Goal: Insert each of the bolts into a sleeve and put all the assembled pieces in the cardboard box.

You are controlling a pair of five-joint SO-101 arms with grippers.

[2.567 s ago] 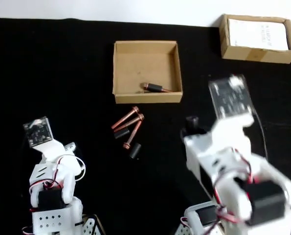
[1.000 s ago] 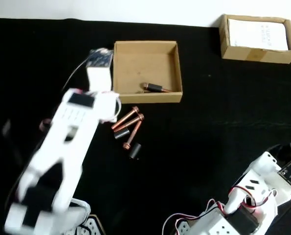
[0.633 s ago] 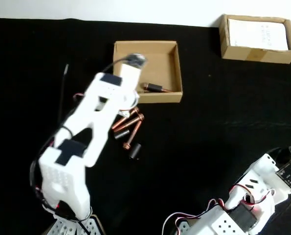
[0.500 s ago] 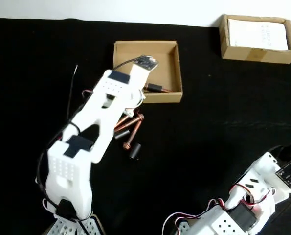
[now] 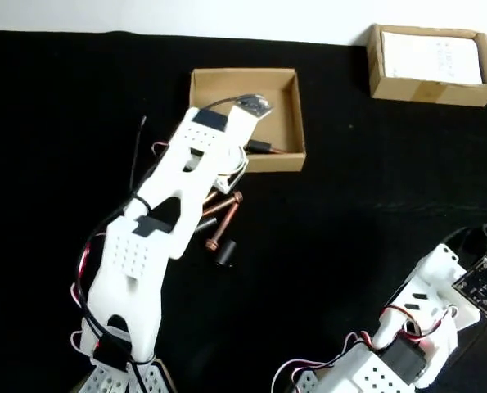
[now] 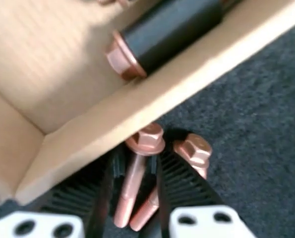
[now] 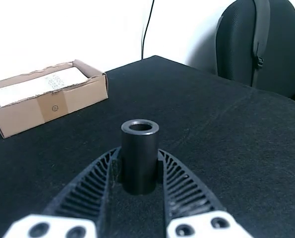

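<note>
Seemingly, left gripper (image 6: 141,157) straddles bolt (image 6: 129,191).

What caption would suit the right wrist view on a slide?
The right gripper holds a black sleeve upright over the black table, a box with white paper behind.

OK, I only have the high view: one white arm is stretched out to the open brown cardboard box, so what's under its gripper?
Observer: That's the left gripper. Its jaws stand on either side of a copper hex-head bolt lying on the black cloth, just outside the cardboard box wall.
Operator: Is it clamped?
Observer: Not quite. A dark gap shows between the bolt and one finger.
Operator: And the other arm?
Observer: The right gripper is shut on a black cylindrical sleeve, held upright with its open bore facing up.
</note>
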